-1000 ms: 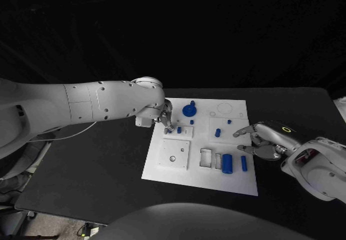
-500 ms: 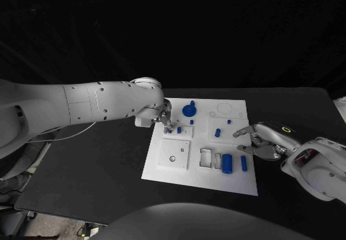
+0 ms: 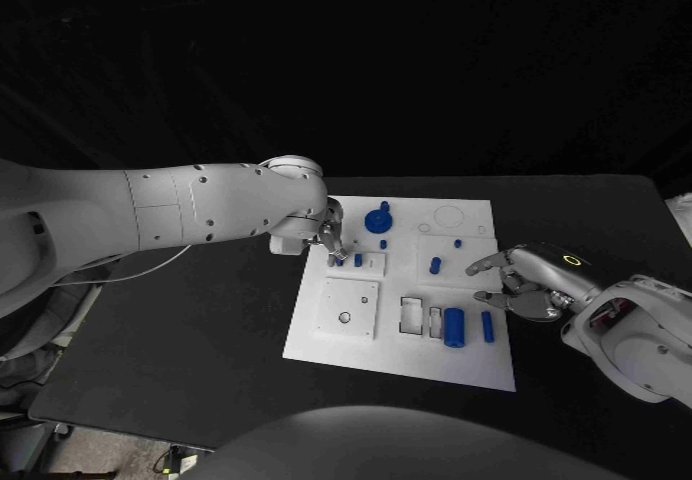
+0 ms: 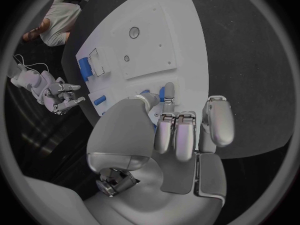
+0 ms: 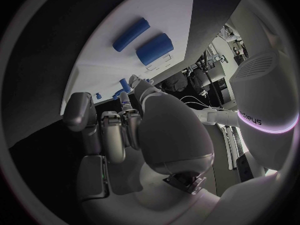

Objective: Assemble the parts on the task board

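Nothing moved on the board (image 3: 411,345) — your left hand (image 3: 329,238) still pinched a part (image 4: 169,91); right hand (image 3: 522,283) stayed spread.

No readable text, labels or numbers except "sharpa" on the robot's body

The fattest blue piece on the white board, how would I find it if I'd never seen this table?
Start at the white task board in the middle of the black table, then look toward its near edge on the right hand's side. There lies the thick blue cylinder beside a thinner blue peg. It is much wider than that peg.
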Robot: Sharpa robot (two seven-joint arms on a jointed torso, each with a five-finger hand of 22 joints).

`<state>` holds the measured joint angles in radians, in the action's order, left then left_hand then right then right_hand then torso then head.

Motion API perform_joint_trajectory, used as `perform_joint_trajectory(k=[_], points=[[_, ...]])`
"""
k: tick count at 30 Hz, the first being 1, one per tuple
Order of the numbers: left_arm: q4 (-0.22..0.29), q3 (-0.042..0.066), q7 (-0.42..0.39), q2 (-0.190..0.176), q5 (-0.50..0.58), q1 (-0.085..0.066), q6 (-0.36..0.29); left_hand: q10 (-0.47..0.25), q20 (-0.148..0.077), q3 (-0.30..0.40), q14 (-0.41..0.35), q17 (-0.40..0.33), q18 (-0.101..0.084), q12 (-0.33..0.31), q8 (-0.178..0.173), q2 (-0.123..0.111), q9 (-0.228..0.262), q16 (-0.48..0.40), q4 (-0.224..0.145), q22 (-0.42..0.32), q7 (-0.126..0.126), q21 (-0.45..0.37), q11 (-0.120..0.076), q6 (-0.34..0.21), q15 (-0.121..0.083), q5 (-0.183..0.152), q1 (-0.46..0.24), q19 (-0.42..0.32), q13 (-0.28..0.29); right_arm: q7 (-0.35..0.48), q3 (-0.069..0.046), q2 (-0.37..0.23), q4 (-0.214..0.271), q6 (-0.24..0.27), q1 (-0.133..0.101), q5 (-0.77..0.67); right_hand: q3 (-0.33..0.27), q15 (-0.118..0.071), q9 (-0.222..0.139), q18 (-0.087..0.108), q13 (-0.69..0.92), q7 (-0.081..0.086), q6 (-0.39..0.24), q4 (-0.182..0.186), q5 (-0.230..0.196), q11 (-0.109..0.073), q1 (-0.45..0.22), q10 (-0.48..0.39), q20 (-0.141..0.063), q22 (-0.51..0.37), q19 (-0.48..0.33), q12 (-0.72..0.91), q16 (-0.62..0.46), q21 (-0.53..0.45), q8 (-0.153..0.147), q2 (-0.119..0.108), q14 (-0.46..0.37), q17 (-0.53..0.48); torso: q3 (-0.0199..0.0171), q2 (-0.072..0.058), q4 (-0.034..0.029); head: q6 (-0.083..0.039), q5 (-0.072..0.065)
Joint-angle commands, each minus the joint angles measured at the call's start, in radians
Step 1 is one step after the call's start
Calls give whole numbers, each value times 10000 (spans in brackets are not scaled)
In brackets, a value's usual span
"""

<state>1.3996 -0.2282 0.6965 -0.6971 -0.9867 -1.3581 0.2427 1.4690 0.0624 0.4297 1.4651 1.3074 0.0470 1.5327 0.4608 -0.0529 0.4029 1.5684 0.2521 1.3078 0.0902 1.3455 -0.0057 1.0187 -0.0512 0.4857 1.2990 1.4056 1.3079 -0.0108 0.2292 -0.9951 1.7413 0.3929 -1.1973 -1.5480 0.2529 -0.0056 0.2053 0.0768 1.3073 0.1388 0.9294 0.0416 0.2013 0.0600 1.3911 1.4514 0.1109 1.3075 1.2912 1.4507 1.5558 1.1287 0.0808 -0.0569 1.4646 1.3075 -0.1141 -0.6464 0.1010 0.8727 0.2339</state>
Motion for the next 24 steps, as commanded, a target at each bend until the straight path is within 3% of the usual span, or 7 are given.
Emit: perform_joint_trajectory(k=[1,24], points=[[104,-24,1265,-60,-40,33,-10,585,3,862,1057,2634,114,-71,43,94,31,24,-815,1846,-405,-50,-48,305,1,-24,0,-83,2220,2,2,7,-3,-97,17,-100,59,62,15,203,956,11,71,-15,65,-19,114,-66,-12,1338,-47,-66,-58,-50,19,7,883,2423,2,4,2,-1,22],[613,-24,1166,-471,-235,32,-678,552,11,896,1057,2634,128,-105,49,40,77,24,-868,1828,-405,-110,-47,318,5,30,-6,-128,2191,-4,2,29,-81,-69,32,-100,69,65,16,209,911,14,72,-23,67,-14,128,-101,-8,1329,-67,-104,-81,-82,14,6,863,2400,-1,2,4,-1,69]])
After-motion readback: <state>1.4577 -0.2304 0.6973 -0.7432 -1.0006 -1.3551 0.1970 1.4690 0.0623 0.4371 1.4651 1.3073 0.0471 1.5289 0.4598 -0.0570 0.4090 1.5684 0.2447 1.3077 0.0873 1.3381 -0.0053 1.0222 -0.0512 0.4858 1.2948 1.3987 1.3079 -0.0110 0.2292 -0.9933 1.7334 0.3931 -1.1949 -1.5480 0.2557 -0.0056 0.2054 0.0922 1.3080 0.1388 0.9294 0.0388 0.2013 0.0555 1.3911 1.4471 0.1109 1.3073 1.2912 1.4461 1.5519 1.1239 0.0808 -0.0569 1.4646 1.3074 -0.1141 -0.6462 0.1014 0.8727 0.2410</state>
